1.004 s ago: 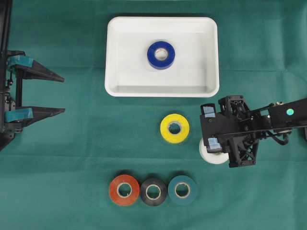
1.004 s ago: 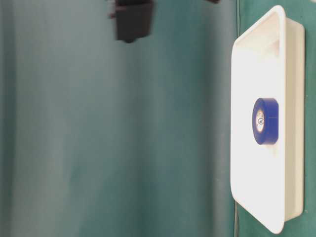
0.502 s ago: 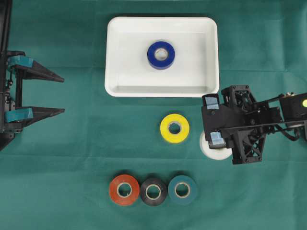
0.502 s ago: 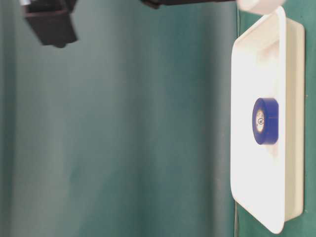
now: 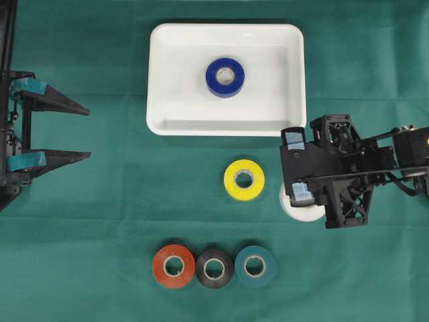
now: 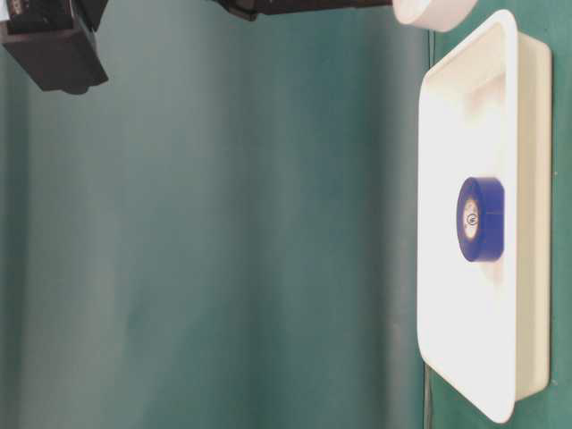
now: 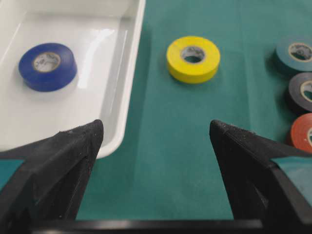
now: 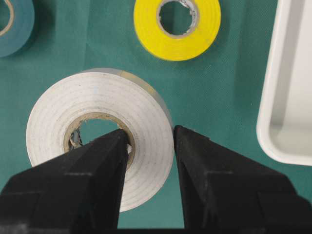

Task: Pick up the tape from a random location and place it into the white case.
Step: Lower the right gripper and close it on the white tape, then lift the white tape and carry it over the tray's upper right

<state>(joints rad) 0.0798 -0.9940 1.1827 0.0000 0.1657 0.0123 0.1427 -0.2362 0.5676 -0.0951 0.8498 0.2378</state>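
The right claw (image 8: 150, 146) is pinching the white tape roll (image 8: 100, 131), one finger poking down through the cardboard core and the other pressing against the outer rim, so the roll's wall is squeezed between them. In the overhead view the right claw (image 5: 295, 168) is sitting just right of the yellow roll (image 5: 244, 179), with the white tape roll (image 5: 301, 211) peeking out beneath the arm's black frame. In the table-level view, the white tape roll (image 6: 433, 11) is showing at the top edge just beside the near corner of the white case (image 6: 527, 214); whether it is clear of the green surface (image 5: 100, 201) cannot be told from these views.

The white case (image 5: 226, 126) is lying at the far middle of the surface, and a blue roll (image 5: 225, 76) is sitting flat inside it, a little above centre. The white tape roll is outside the case, beyond its lower right corner.

Over on the other side, the left claw (image 5: 77, 133) is resting spread wide at the edge of the surface, gripping nothing, its fingers (image 7: 63, 161) framing the case's rim and the yellow roll ahead.

Along the near edge, three rolls are lined up touching one another: red (image 5: 173, 265), black (image 5: 214, 268) and teal (image 5: 255, 266).
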